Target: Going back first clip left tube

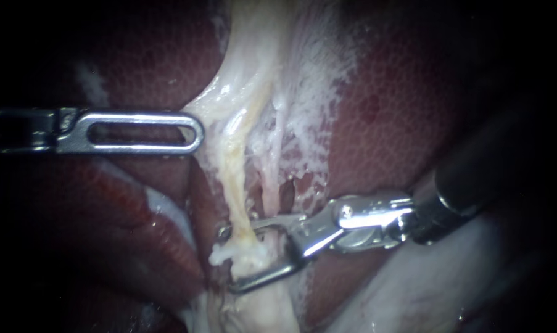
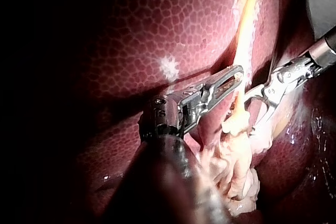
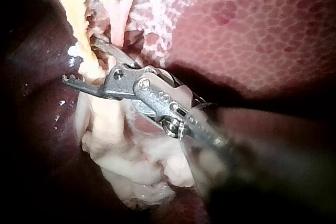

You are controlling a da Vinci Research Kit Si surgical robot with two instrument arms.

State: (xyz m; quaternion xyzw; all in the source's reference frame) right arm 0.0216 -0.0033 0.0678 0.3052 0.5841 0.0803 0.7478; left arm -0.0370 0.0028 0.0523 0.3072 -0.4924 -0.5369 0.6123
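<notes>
The left tube point(image 1: 232, 166) is a yellowish cord running down from the pale tissue point(image 1: 247, 61) to a lumpy pale mass at the bottom. My right instrument point(image 1: 227, 259) comes in from the right. Its jaws stand open astride the tube low down, one on each side, and no clip shows on the tube. My left instrument point(image 1: 195, 132) lies level from the left, its slotted jaws shut on the pale tissue's edge beside the tube. The left wrist view shows its tip point(image 2: 236, 77) against the tube point(image 2: 244, 35). In the right wrist view the open jaws point(image 3: 79, 60) straddle the tube point(image 3: 79, 3).
A thinner pinkish tube point(image 1: 272, 185) runs just right of the left tube, with frayed white tissue around it. Dark red mottled liver point(image 1: 401, 111) lies on both sides. A smooth pale bulge point(image 1: 426, 290) sits under my right instrument's shaft.
</notes>
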